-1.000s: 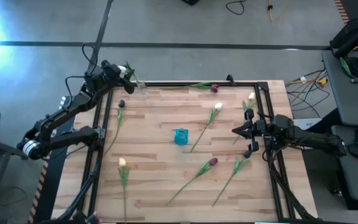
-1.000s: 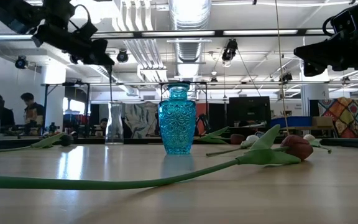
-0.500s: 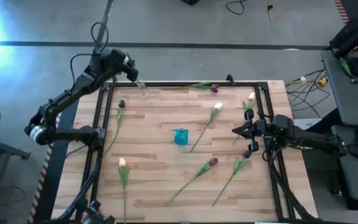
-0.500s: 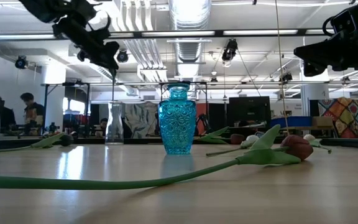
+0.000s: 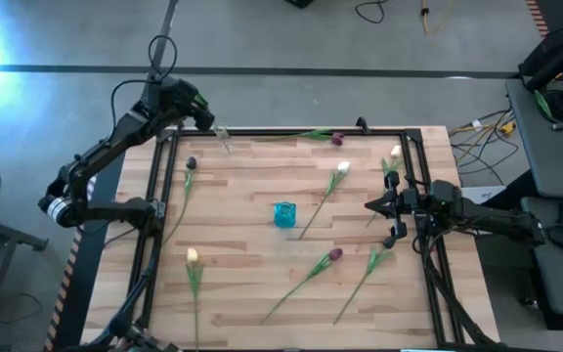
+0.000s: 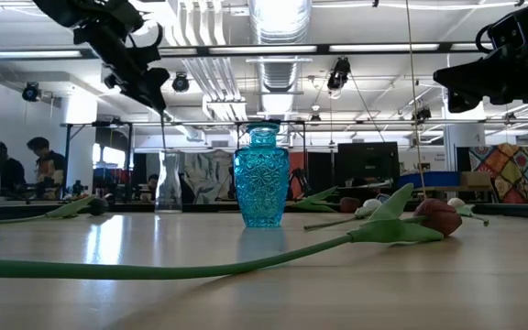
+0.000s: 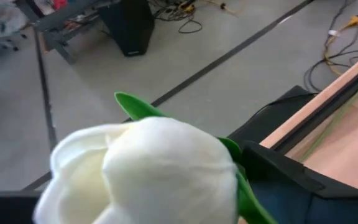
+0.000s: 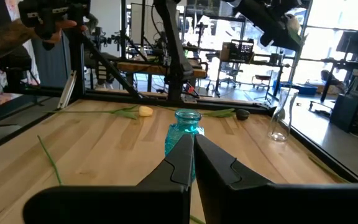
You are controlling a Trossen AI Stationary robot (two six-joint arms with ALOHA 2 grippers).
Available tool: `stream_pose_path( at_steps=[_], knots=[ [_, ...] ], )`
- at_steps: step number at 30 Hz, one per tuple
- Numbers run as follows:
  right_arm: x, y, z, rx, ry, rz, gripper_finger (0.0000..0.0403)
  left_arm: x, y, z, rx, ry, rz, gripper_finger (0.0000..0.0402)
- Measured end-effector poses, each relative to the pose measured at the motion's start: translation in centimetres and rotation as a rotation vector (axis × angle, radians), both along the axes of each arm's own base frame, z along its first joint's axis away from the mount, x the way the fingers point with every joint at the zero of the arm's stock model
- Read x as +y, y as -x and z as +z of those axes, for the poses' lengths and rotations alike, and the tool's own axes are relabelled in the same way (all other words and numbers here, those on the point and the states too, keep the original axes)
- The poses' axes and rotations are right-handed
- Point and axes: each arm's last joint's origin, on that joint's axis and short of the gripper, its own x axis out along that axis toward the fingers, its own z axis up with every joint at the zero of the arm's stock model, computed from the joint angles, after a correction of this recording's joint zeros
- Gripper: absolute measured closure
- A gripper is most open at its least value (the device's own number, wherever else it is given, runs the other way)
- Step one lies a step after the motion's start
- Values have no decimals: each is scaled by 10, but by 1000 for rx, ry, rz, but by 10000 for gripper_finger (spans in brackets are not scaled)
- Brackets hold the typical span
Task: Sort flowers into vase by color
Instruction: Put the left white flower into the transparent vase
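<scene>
My left gripper (image 5: 201, 110) hovers over the table's far left corner, just above a clear glass vase (image 5: 224, 142). A white tulip's head (image 7: 142, 171) sits between its spread fingers, and the thin stem (image 6: 165, 133) runs down to the vase's mouth. A blue glass vase (image 5: 283, 214) stands mid-table. Several tulips lie flat on the wood: a dark one (image 5: 191, 163), a peach one (image 5: 193, 255), a white one (image 5: 343, 167) and a maroon one (image 5: 335, 254). My right gripper (image 5: 369, 205) waits shut at the right edge. My left gripper has the white tulip's head (image 7: 166, 155) between its fingers, one dark finger (image 7: 278, 180) beside the green leaf at the head's base. I cannot tell whether the fingers touch it. The gripper slants down from the far left, above the clear vase.
Another dark tulip (image 5: 338, 139) lies along the far rail, and a cream one (image 5: 396, 152) and a leafy stem (image 5: 374, 259) lie near the right arm. A black frame (image 5: 154, 225) borders the board. People sit in the room behind (image 6: 44, 160).
My left gripper has stayed at about the same height above the clear vase and tipped up from pointing steeply down toward more level, its arm folding higher. The white tulip's head has stayed at the gripper.
</scene>
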Motion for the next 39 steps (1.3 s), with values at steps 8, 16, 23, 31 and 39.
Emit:
stream_pose_path(
  at_steps=[8,16,23,31,39],
  knots=[
    [0,0,0,0,0,0,394,-11,11,17,71,-8,61,169],
    [0,0,0,0,0,1,394,-12,13,18,75,6,67,169],
    [0,0,0,0,0,0,394,-11,11,15,44,43,27,165],
    [0,0,0,0,0,0,394,5,0,-10,100,168,6,142],
    [0,0,0,0,0,0,394,4,1,-17,196,275,6,134]
  ],
)
